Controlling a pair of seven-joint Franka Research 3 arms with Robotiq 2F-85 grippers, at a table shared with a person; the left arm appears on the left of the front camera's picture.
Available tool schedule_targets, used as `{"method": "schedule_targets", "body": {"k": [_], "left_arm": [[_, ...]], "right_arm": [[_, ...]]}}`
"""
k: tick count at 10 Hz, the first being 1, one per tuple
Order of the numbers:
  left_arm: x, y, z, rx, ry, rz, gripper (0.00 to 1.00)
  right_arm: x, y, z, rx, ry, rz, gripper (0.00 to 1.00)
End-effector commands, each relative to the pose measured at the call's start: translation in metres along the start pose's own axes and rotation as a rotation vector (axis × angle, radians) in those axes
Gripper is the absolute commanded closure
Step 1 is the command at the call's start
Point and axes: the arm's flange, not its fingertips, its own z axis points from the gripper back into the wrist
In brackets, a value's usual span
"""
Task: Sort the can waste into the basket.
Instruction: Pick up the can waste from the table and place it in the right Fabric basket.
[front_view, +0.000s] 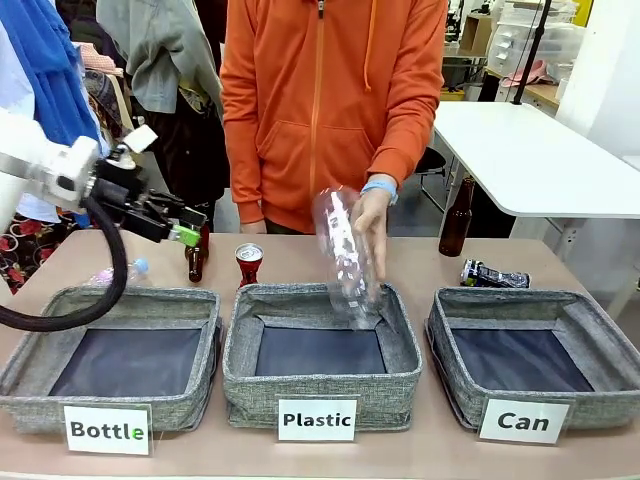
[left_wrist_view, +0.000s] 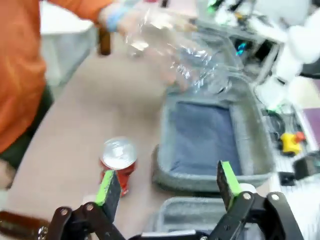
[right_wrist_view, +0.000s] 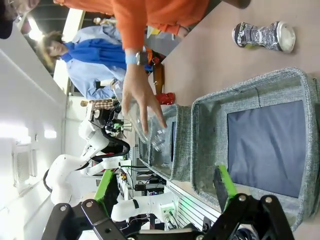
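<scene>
The red can (front_view: 248, 263) with a silver top stands upright on the table behind the middle bin. Farther right, the crushed dark can (front_view: 493, 275) lies on its side behind the "Can" basket (front_view: 600, 405), whose dark bottom is bare. My left gripper (front_view: 190, 228) hovers open above the table's far left. In the left wrist view it (left_wrist_view: 167, 185) holds nothing, and the red can (left_wrist_view: 118, 159) sits just beyond its left finger. My right gripper (right_wrist_view: 165, 187) is open off to the side of the basket (right_wrist_view: 210, 125), with the crushed can (right_wrist_view: 262, 36) beyond it.
A person's hand (front_view: 372, 225) lowers a clear plastic bottle (front_view: 345, 255) into the "Plastic" bin (front_view: 320, 385). The "Bottle" bin (front_view: 40, 405) stands at the left. Brown glass bottles (front_view: 196, 258) (front_view: 456, 218) stand behind the bins, and another plastic bottle (front_view: 120, 272) lies far left.
</scene>
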Motion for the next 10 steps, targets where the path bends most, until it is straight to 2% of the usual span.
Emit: {"method": "schedule_targets", "body": {"k": [1, 3, 4, 5, 6, 8, 10], "left_arm": [[-0.018, -0.028, 0.075, -0.163, -0.095, -0.010, 0.00], [-0.048, -0.079, 0.128, -0.170, -0.135, -0.080, 0.00], [-0.066, -0.105, 0.146, -0.107, -0.174, -0.117, 0.00], [-0.077, -0.116, 0.158, -0.067, -0.195, -0.132, 0.00], [-0.104, -0.134, 0.180, 0.029, -0.190, -0.134, 0.00], [-0.141, -0.166, 0.213, 0.130, -0.245, -0.114, 0.00], [-0.157, -0.176, 0.221, 0.170, -0.280, -0.106, 0.00]], "right_arm": [[0.003, 0.001, 0.000, 0.023, -0.013, 0.019, 0.00], [0.003, 0.001, 0.000, 0.023, -0.013, 0.019, 0.00], [0.003, 0.001, 0.000, 0.023, -0.013, 0.019, 0.00], [0.003, 0.001, 0.000, 0.023, -0.013, 0.019, 0.00], [0.003, 0.001, 0.000, 0.023, -0.013, 0.019, 0.00], [0.003, 0.001, 0.000, 0.023, -0.013, 0.019, 0.00], [0.003, 0.001, 0.000, 0.023, -0.013, 0.019, 0.00]]}}
